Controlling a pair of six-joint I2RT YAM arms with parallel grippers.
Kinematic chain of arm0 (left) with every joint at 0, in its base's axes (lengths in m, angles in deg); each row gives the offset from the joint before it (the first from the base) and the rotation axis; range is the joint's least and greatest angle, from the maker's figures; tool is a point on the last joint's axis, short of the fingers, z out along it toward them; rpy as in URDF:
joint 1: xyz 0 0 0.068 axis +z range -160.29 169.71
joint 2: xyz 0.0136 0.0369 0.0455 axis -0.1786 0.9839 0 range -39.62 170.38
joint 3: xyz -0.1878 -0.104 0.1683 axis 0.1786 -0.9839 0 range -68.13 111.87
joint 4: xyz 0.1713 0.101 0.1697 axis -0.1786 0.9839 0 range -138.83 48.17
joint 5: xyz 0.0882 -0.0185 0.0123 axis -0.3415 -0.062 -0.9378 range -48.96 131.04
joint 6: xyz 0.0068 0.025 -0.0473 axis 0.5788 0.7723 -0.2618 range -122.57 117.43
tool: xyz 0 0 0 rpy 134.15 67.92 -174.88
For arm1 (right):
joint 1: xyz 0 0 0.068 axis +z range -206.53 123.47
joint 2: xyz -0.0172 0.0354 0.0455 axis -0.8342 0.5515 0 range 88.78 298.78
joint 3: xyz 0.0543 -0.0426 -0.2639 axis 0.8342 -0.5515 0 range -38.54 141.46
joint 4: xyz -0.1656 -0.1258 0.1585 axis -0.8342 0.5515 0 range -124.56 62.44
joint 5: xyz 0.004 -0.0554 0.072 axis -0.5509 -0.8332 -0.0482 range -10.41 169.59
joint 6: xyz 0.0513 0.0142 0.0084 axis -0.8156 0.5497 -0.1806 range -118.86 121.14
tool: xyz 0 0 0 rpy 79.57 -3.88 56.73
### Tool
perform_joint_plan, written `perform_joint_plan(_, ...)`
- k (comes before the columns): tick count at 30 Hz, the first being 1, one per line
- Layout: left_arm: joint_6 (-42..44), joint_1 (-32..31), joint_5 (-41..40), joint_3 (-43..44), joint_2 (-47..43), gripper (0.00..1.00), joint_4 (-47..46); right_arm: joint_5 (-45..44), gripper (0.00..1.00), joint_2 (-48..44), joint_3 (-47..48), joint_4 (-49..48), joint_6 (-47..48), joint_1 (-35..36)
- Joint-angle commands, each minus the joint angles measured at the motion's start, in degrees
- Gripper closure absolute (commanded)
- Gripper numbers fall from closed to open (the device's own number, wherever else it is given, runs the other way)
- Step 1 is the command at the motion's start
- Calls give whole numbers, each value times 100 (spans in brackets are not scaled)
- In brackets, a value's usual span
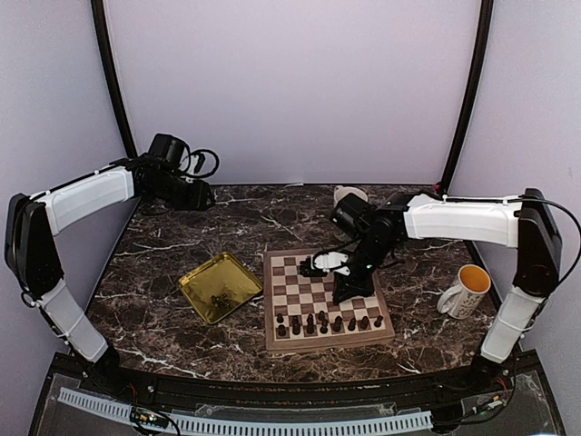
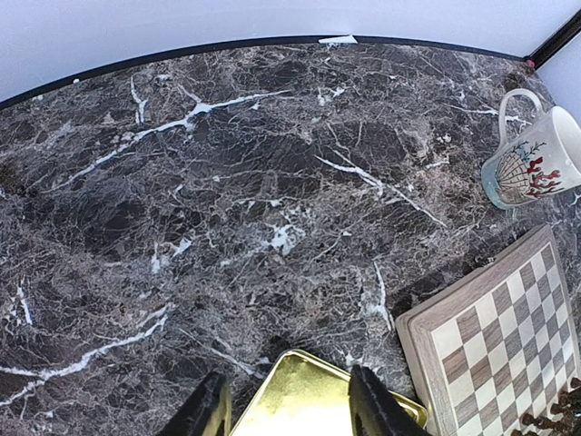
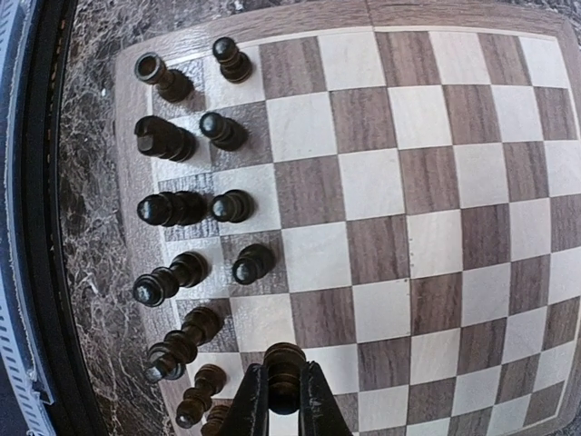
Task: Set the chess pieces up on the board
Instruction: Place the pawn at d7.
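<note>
Top external view, upper left: the left gripper (image 1: 197,193) hangs with fingers apart, as its wrist view shows, short of the gold tray (image 1: 195,280), where a few chess pieces (image 1: 218,296) lie. At centre, the board (image 1: 270,313) carries a full row along its lower edge and a part-filled second row. Over it the right gripper (image 3: 284,411) is clamped on a held piece (image 3: 284,363), seemingly upright, its long axis running between the fingers. It sits in line with the second row, apparently above the next vacant square, so the move looks like straight down.
</note>
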Motion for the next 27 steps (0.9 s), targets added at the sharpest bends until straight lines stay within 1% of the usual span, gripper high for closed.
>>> perform_joint_plan(1,68,-16,62,18,6,53,115,166,94,-34,-169,13,155,167)
perform_joint_plan(4,68,-16,52,17,14,54,116,-42,94,77,-237,-74,133,251)
perform_joint_plan(21,89,-15,119,40,31,54,143,-267,93,459,-214,-243,24,354)
perform_joint_plan(27,97,-16,115,34,38,54,142,-329,90,513,-234,-271,13,359)
